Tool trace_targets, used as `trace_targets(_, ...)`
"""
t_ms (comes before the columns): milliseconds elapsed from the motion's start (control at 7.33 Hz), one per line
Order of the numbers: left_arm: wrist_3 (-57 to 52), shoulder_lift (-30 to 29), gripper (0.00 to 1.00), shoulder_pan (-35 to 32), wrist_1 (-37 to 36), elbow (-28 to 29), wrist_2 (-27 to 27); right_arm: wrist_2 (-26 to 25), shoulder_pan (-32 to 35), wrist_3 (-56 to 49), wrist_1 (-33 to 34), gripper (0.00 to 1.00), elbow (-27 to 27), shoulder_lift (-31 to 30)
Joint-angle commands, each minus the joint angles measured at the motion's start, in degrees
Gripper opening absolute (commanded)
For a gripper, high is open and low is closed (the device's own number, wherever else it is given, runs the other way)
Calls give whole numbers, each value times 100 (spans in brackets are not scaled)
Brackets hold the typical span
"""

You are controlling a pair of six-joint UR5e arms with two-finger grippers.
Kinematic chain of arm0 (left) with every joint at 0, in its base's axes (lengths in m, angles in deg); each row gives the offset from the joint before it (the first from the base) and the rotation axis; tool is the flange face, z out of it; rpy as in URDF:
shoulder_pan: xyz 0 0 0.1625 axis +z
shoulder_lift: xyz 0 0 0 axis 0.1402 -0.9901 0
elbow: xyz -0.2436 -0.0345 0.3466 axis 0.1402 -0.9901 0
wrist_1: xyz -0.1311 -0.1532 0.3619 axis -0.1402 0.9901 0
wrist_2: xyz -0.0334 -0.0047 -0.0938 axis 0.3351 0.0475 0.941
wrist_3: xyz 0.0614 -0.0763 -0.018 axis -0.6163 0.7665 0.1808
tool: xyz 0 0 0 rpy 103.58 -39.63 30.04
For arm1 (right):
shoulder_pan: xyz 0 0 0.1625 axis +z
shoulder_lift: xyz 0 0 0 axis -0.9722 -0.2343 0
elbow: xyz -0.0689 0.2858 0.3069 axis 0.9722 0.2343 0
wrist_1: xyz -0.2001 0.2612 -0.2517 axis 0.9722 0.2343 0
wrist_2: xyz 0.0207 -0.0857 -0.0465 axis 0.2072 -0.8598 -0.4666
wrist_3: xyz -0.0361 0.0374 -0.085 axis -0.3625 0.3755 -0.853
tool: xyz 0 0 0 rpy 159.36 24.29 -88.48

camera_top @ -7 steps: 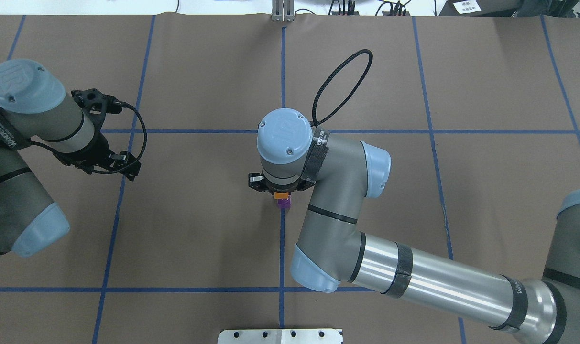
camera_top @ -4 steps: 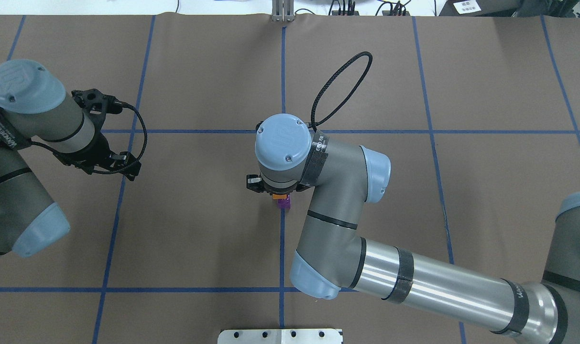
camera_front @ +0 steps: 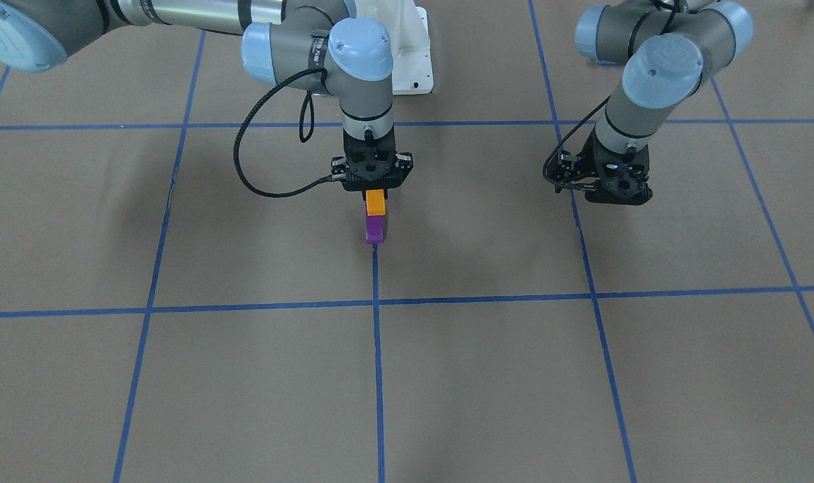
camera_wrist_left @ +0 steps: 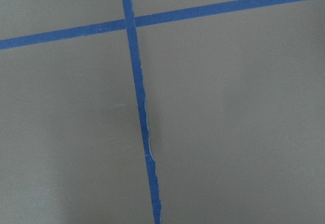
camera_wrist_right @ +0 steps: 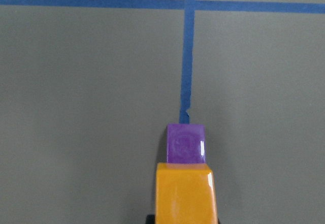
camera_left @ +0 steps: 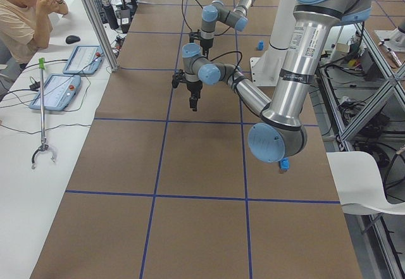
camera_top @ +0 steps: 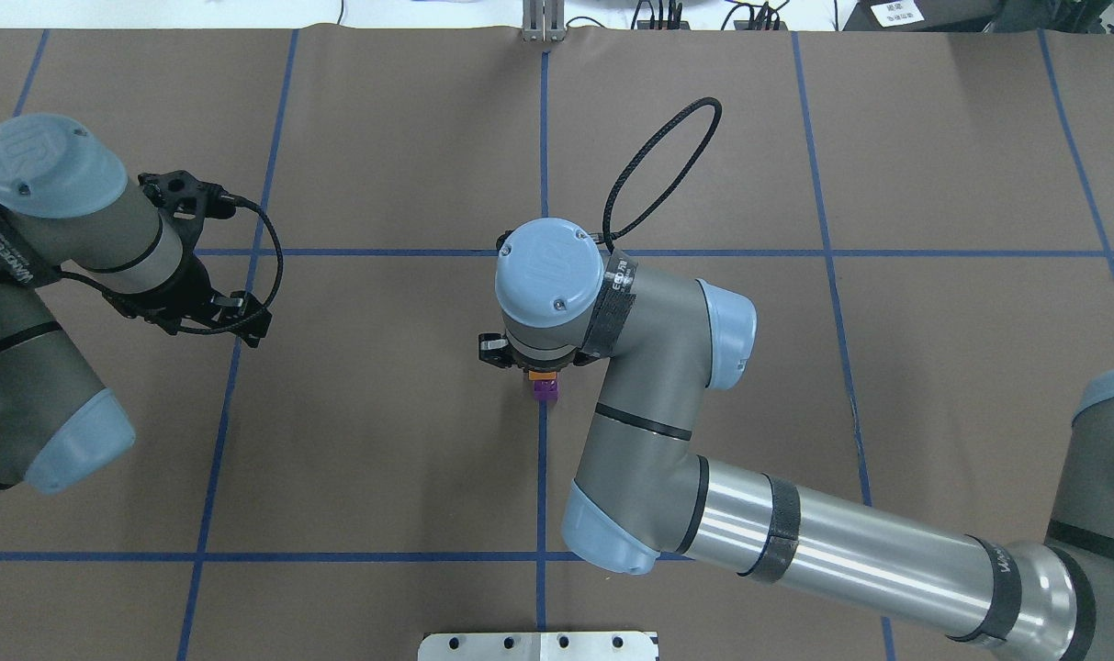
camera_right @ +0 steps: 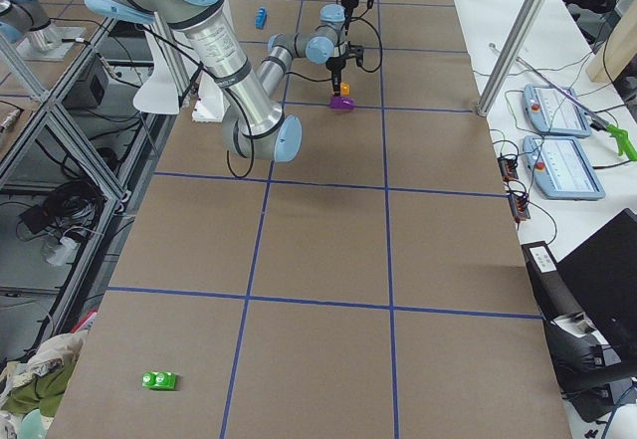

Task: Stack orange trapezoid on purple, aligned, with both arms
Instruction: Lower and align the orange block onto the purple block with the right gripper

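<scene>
My right gripper (camera_front: 376, 194) points straight down at mid-table and is shut on the orange trapezoid (camera_front: 376, 202). The orange block hangs directly over the purple block (camera_front: 374, 230), which stands on the brown table on a blue tape line. I cannot tell if they touch. In the right wrist view the orange block (camera_wrist_right: 186, 192) fills the bottom centre with the purple block (camera_wrist_right: 186, 142) just beyond it. From overhead, the orange block (camera_top: 542, 375) and purple block (camera_top: 545, 392) peek out below the right wrist. My left gripper (camera_front: 615, 194) hovers empty far to the side; its fingers do not show clearly.
A white base plate (camera_front: 413, 60) stands at the robot's side of the table. A green block (camera_right: 158, 380) lies far off near one table end, and a blue brick (camera_right: 261, 16) lies near the robot's base. An operator (camera_left: 25, 13) sits beside the table.
My right wrist has stayed above the purple block, still holding the orange trapezoid. The left arm has not moved.
</scene>
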Motion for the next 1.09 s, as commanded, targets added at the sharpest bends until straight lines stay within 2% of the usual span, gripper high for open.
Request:
trace_targets(0, 7, -1, 100, 0, 0, -1, 0, -1, -26, -13, -5, 0, 25, -85)
trace_targets(955, 7, -1, 100, 0, -9, -10, -9, -1, -70, -84, -41, 0, 183, -85)
